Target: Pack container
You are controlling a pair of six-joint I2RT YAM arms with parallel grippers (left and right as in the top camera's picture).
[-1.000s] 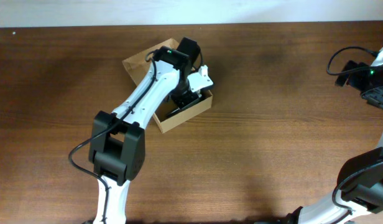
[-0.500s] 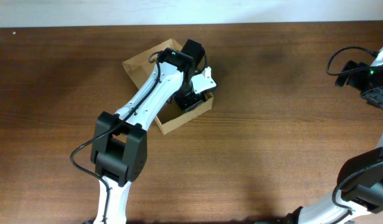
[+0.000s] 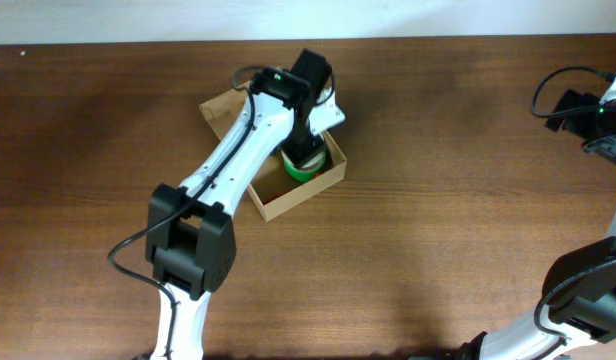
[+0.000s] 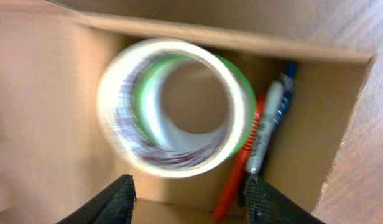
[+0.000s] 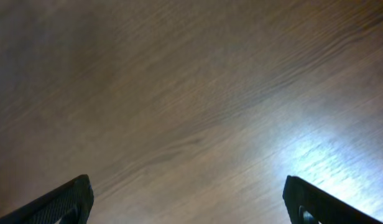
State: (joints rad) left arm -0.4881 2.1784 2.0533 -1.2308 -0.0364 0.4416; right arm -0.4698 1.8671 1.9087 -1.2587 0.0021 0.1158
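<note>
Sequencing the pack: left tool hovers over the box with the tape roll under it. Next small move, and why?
Probably lift the left tool straight up: it is open, and the tape roll lies free in the container beside the pens.

My left wrist view is blurred, the tape roll point(image 4: 120, 112) smeared. Glare whitens the table point(image 5: 322, 155) under my right wrist; overhead looks sharp.
</note>
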